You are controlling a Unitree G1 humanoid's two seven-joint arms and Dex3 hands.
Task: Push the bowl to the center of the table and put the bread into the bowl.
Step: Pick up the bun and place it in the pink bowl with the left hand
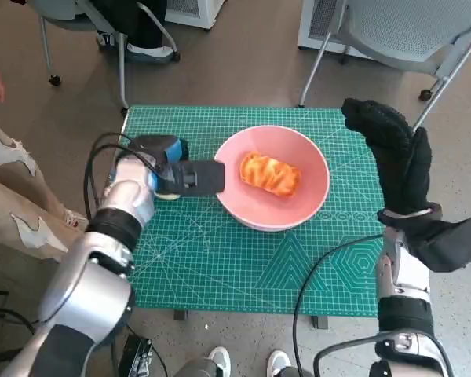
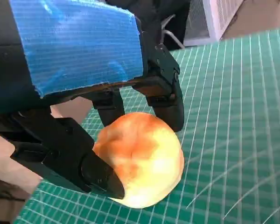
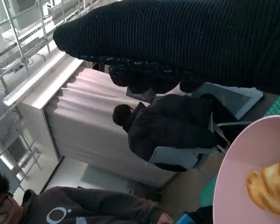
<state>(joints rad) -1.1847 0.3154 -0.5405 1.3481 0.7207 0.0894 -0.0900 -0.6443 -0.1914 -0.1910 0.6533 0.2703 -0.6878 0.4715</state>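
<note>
Bread (image 1: 270,174) lies in the bowl (image 1: 314,196); left hand (image 1: 169,169) grips a roll (image 2: 142,158).

The left robot hand (image 1: 166,174) hides most of a round bread roll (image 2: 142,158); the bowl (image 3: 252,168) is cut off in the right wrist view.

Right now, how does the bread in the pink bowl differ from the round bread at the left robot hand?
The twisted, orange-glazed bread lies inside the pink round bowl; the smooth, pale golden round bun is held just above the green cutting mat. The first is free; the left robot hand has its black fingers around the bun. Both look baked and golden.
</note>
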